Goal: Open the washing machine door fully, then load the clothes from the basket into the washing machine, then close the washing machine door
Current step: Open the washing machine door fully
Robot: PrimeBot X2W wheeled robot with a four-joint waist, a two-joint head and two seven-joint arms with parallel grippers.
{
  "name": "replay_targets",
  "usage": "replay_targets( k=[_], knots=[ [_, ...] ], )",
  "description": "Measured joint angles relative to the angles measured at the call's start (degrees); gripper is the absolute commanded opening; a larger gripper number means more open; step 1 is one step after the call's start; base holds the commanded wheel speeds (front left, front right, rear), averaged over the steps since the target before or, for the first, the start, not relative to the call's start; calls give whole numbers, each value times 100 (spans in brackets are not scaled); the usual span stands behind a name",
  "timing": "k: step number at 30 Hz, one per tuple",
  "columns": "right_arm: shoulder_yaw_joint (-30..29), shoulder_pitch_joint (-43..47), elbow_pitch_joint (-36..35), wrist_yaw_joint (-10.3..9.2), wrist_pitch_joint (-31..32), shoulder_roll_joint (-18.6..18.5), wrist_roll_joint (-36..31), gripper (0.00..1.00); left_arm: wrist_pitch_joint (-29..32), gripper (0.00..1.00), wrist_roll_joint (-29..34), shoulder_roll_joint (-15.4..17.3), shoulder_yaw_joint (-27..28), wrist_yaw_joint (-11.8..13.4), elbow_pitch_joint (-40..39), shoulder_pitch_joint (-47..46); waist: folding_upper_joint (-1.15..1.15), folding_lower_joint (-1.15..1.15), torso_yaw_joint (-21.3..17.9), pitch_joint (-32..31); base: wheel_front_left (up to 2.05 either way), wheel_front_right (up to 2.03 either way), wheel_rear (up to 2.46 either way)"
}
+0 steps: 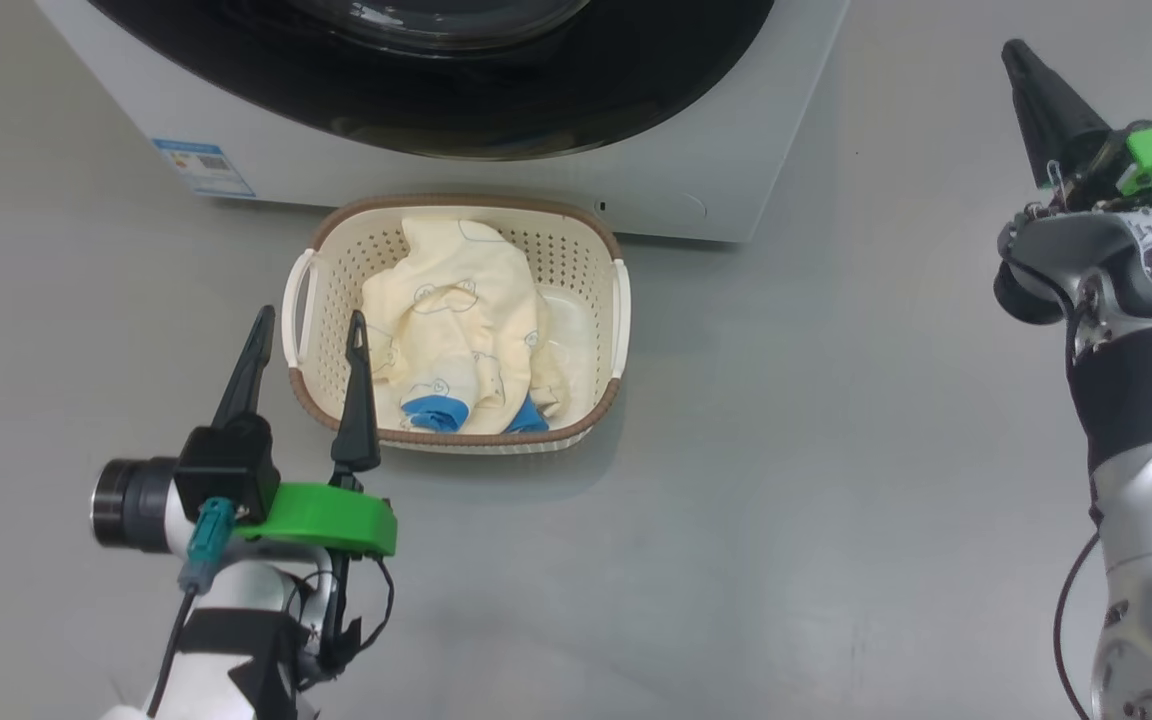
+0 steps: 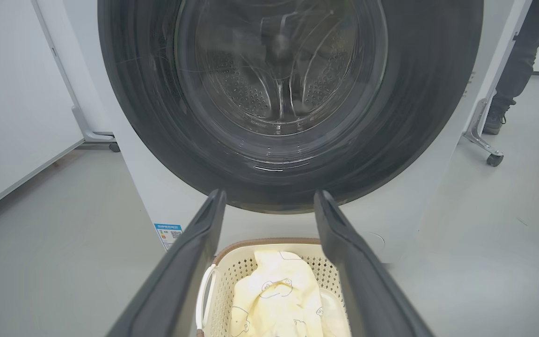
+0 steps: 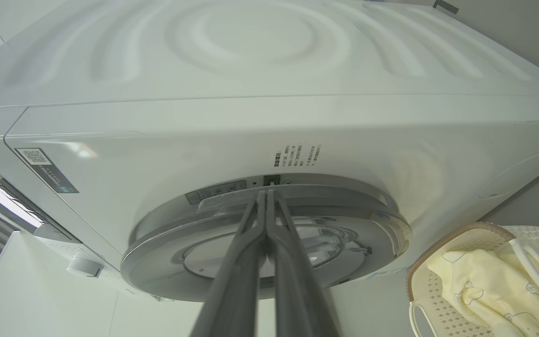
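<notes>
The head view cuts the washing machine [image 1: 356, 160] off above its lower front, leaving only the bottom arc of the washing machine door [image 1: 536, 110]. The right wrist view clips the basket [image 3: 438, 311] at the frame edge. Whether the right claw [image 3: 265, 193] touches the door's grey edge at its tips cannot be told. That claw is pressed fully shut with nothing in it, its arm raised and reaching toward the door's rim. The left claw [image 1: 310, 320] stands wide open and empty, held low and pointing forward. The basket sits on the floor just ahead of it, slightly to its right; one finger [image 1: 356, 400] overlaps the basket's corner in the head view, contact unclear. The clothes [image 1: 456, 320] lie heaped inside the basket: soft cream cloth with outlined bears, plus a blue piece [image 1: 433, 412]. The basket is perforated cream plastic with a brown rim and white handles. Beyond the left claw the door is glossy black around bulging clear glass, with the perforated steel drum [image 2: 251, 93] dim behind it. A person's dark trouser leg [image 2: 517, 61] stands off to that claw's right.
</notes>
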Motion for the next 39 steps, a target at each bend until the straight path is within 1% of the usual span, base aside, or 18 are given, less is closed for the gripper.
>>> replay_targets(
  k=[7, 10, 17, 24, 31, 39],
  knots=[
    [76, -766, 560, 0, 411, -13, 630, 0, 0, 100, 1, -70, -68, -22, -25, -102, 0, 0, 186, 213, 0, 0, 0],
    [132, -1111, 802, 0, 470, -19, 776, 0, 0, 100, 1, -82, -94, -23, -32, -155, 0, 0, 256, 304, 0, 0, 0],
    [264, -1914, 1344, 0, 469, -34, 804, 0, -1, 100, 1, -112, -168, -23, -81, -364, 0, 0, 429, 521, 0, 0, 0],
    [426, -2508, 1777, 0, 441, -53, 756, 0, -1, 100, 1, -140, -253, -22, -108, -443, 0, -1, 573, 696, 0, 0, 0],
    [554, -3011, 2242, 0, 368, -136, 606, 0, -1, 100, -16, -164, -434, -18, -125, -602, 0, 0, 753, 881, 0, 0, 0],
    [738, -3345, 2592, 0, 374, -279, 370, 0, -9, 100, -179, -169, -671, 89, -132, -688, 0, -1, 897, 1004, 0, 0, 0]
  ],
)
